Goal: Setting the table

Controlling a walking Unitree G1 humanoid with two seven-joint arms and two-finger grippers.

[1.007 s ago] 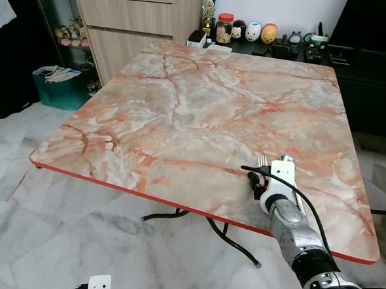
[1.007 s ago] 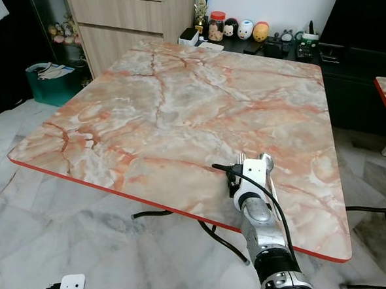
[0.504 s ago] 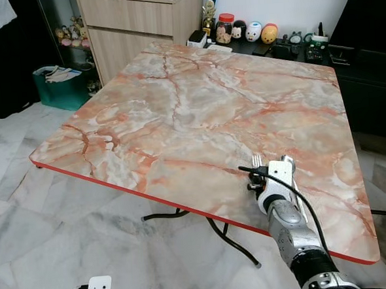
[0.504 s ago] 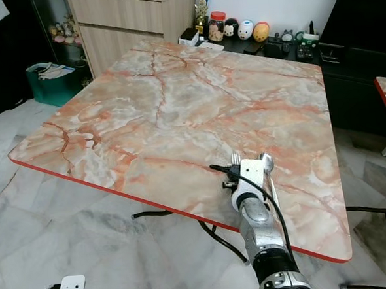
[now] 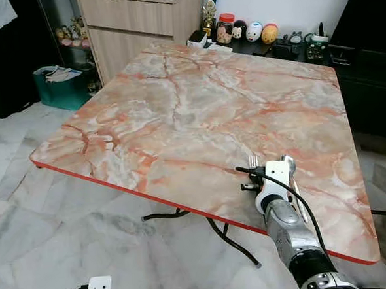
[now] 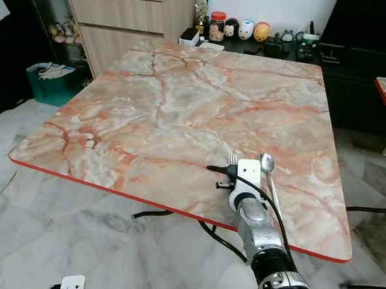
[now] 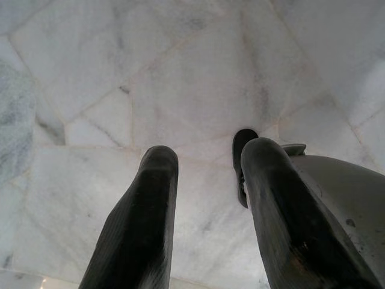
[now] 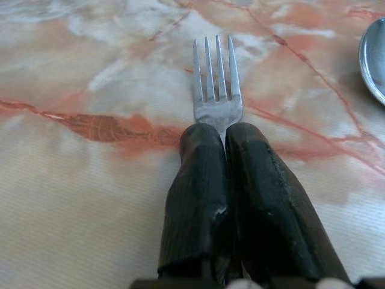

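Polished marble table [image 5: 197, 111] offers little friction: a fork [image 8: 215, 84] released at a tilt could skid or swing against the spoon [image 6: 267, 163] at 3 o'clock. The right gripper [image 8: 224, 138] is clamped on the fork's neck, tines apparently just above the tabletop. The left gripper [image 7: 204, 180] hangs idle, fingers parted, holding nothing.

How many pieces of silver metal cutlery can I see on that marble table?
2. A silver metal fork is pinched in the right gripper over the marble table; a silver spoon lies beside it, to its right.
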